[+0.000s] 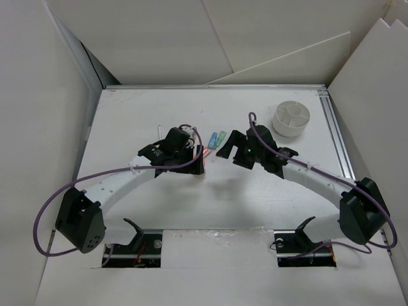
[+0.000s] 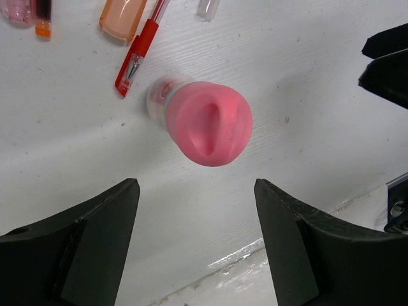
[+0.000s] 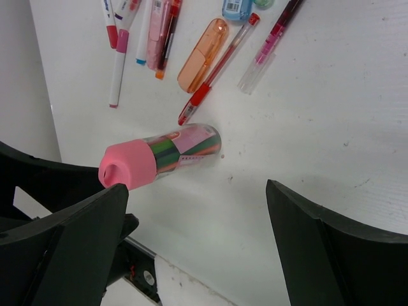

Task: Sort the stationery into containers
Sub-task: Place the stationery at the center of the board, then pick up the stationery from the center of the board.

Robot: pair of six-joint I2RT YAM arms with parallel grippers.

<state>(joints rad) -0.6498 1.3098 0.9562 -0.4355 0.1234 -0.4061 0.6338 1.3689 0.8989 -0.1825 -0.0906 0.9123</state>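
With the left gripper (image 2: pixel 194 191) and right gripper (image 3: pixel 197 191) both spread empty, the pink-capped tube (image 2: pixel 204 124) stood beside a red pen (image 2: pixel 137 54), well apart from the divided cup (image 1: pixel 291 119), and a centred grip across its cap looked wisest.

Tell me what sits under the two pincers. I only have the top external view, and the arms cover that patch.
Observer: A clear tube with a pink cap stands upright on the table, touching neither pincer.
Operator: Are the pincers holding anything?
Observer: No. The left pincer and the right pincer are both open and empty.
Operator: Anything else close to the tube?
Observer: A red pen lies with its tip near the tube's clear end, alongside an orange case.
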